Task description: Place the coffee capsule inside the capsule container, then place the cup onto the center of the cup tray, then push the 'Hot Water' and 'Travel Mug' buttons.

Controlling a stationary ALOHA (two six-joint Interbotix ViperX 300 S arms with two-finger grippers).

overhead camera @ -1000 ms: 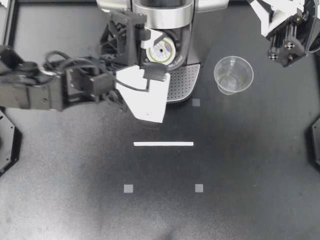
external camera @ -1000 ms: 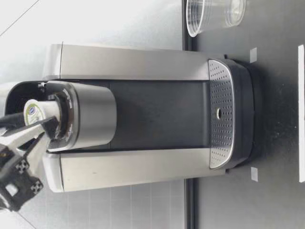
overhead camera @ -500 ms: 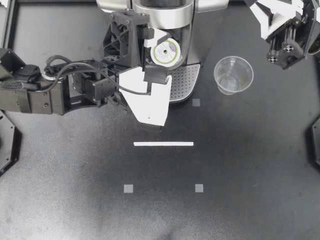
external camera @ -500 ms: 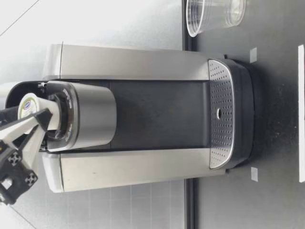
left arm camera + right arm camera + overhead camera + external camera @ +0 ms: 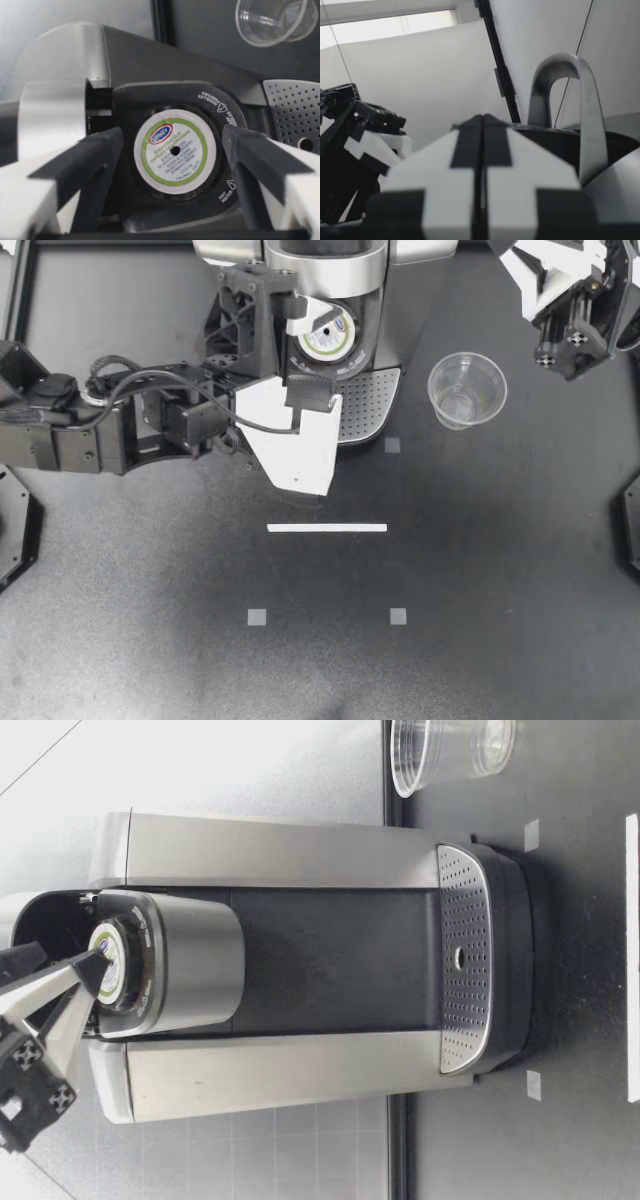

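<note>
The coffee capsule (image 5: pixel 328 337), white lid with a green ring, sits seated in the round capsule holder of the coffee machine (image 5: pixel 340 270). My left gripper (image 5: pixel 305 345) hovers over it, open. In the left wrist view its fingers (image 5: pixel 95 155) stand on either side of the capsule (image 5: pixel 175 152) without touching it. The low view shows the capsule (image 5: pixel 108 960) down in the holder, with the left gripper (image 5: pixel 60 965) just above. The clear plastic cup (image 5: pixel 467 390) stands upright on the table, right of the perforated cup tray (image 5: pixel 365 405). My right gripper (image 5: pixel 565 340) is shut and empty at the far right.
A white tape strip (image 5: pixel 327 528) lies in front of the machine. Small grey square markers (image 5: pixel 257 617) (image 5: pixel 398 616) (image 5: pixel 392 445) dot the black table. The machine's raised lid handle (image 5: pixel 565 100) shows ahead of my right gripper.
My left gripper has opened and let go of the capsule. The capsule has dropped from a tilted hold into the holder and now sits flat. The right arm has hardly moved.
</note>
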